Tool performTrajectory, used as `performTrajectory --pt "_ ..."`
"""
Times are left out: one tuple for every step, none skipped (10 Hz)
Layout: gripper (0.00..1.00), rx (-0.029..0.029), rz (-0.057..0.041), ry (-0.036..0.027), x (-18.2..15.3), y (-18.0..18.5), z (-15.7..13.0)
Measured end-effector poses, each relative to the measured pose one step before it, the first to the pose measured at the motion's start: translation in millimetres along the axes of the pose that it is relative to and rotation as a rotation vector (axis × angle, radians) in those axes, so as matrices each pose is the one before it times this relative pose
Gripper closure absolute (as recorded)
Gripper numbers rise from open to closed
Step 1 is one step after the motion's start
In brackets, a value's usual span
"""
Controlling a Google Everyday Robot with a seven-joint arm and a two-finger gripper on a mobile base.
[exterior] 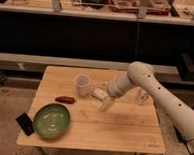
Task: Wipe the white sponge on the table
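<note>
The sponge (99, 94) sits well below the pincer (105, 103), whose grip I cannot tell, on the wooden desk (117, 129) before dark shelving (93, 39).

It looks like a lab or workshop: cluttered shelving (100, 12) at twelve o'clock behind a wooden table (122, 129), the gripper (106, 101) well above its middle.

Warm, dim overhead light lies evenly on the table (132, 129), where the gripper (105, 98) hovers well above its middle with only a faint soft shadow on the wood to its right, while the space behind it sinks into near black.
</note>
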Motion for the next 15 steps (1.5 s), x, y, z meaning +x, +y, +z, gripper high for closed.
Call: performTrajectory --pt "0.2 -0.00025 0.0 -0.00001 0.04 0.07 -0.13" --pt "0.2 -0.00005 0.00022 -0.00012 -0.16 -0.03 -0.02" --pt "0.2 -0.00007 -0.00014 0.00008 0.16 0.06 -0.04" --pt "0.2 -0.00002 -0.00002 -0.00001 -0.01 -0.01 -0.02" --pt "0.2 0.00009 0.00016 -0.00009 -0.11 -0.02 0.06" --pt "0.2 0.00001 -0.00005 -0.00004 0.0 0.0 -0.01" --pt "0.2 -0.00143 -0.00102 -0.00479 -0.8 0.47 -0.36" --pt "0.2 -0.00501 0.00214 -0.01304 -2.34 1.68 -0.89" --pt "0.2 -0.01946 0.00883 -0.04048 -8.33 6.74 -3.04" --pt "0.2 -0.0241 0.00755 -0.05099 -9.91 9.76 -2.74" --pt "0.2 -0.03974 0.00869 -0.08235 -16.03 17.15 -4.24" --pt "0.2 -0.06667 0.01226 -0.13741 -28.11 32.31 -4.95" --pt "0.2 -0.03151 0.00459 -0.05632 -9.99 17.03 1.07" --pt "0.2 -0.02901 0.00744 -0.04495 -7.73 16.92 8.35" --pt "0.2 -0.02327 0.01378 -0.01417 2.32 16.18 16.15"
